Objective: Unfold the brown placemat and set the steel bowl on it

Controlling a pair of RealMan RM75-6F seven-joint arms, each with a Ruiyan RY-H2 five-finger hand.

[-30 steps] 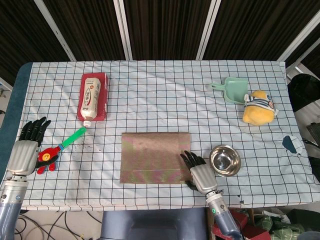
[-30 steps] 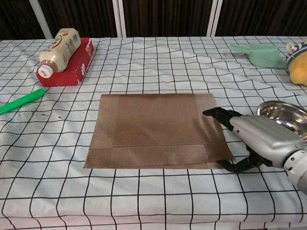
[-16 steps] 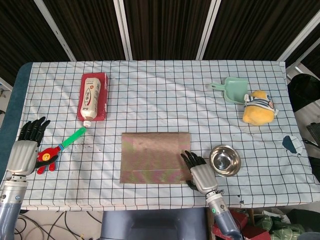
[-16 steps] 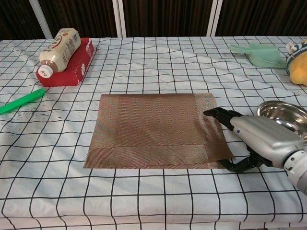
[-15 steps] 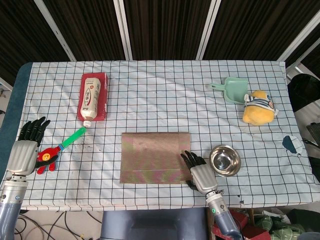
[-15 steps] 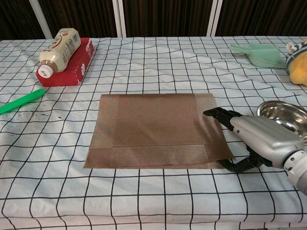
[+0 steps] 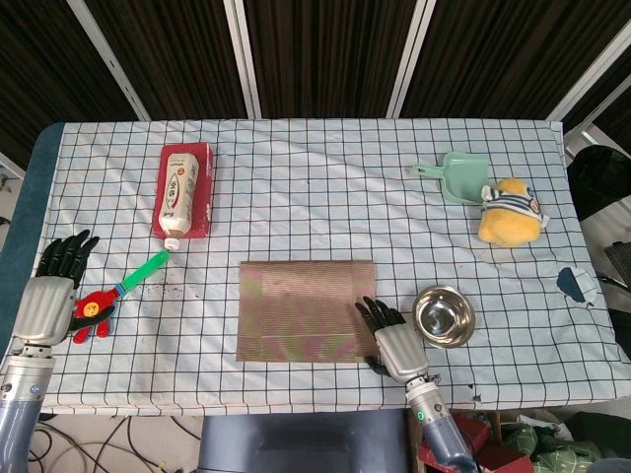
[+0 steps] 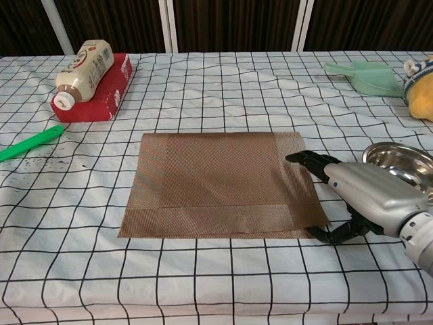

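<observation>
Placemat [image 7: 306, 310] lay folded, mid-table near the front edge; steel bowl [image 7: 444, 316] sat apart on its right.
Right hand [image 8: 362, 196] sat at the mat's right edge, fingers apart, grasping nothing, likely lining up for the flap. Left hand [image 7: 46, 296] idle, released. Mat: brown weave, flat, double layer.

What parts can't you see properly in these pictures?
- Chest view: left hand is outside the frame.
- Chest view: steel bowl is partly covered by the right hand.
- Both views: what lies inside the folded brown placemat is covered by its top layer.
- Chest view: yellow plush toy is cut off at the right edge.
</observation>
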